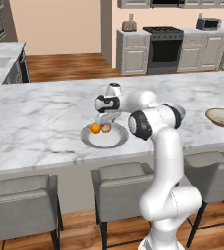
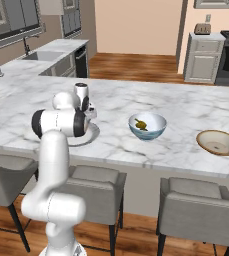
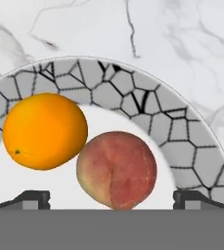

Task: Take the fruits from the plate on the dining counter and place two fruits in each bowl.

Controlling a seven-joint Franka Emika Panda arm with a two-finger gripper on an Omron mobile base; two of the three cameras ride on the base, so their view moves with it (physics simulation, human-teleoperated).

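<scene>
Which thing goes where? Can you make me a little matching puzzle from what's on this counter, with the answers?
Things:
1. peach
2. orange
3. blue bowl
4. tan bowl

Descriptions:
A. empty, farthest from the plate
B. on the plate, between the open gripper's fingertips
C. holds something yellowish
D. on the plate, beside the gripper's target

Pairs: 1-B, 2-D, 3-C, 4-A

Grey stools (image 1: 23, 205) under counter; stove (image 1: 165, 49), toaster (image 1: 128, 25), microwave (image 1: 208, 23) along far wall.

Grey stools (image 1: 23, 205), wood floor (image 1: 67, 66)
</scene>
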